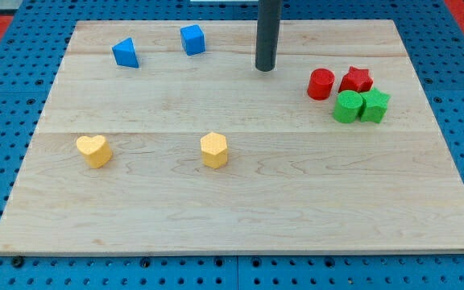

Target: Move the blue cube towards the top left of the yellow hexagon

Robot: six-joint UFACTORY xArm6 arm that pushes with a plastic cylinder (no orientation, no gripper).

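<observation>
On the wooden board [240,201], the yellow heart [93,151] is lying at the view's left, with the blue triangular block [125,53] sitting well above it near the top edge. The blue cube [192,39] is resting just right of that, far above the yellow hexagon [214,150]. My tip [265,68] is standing right of the cube, touching no block; I am carrying no jaws, only a rod. The red cylinder [321,84], red star [357,80], green cylinder [347,106] and green star [374,105] are clustering at the right.
</observation>
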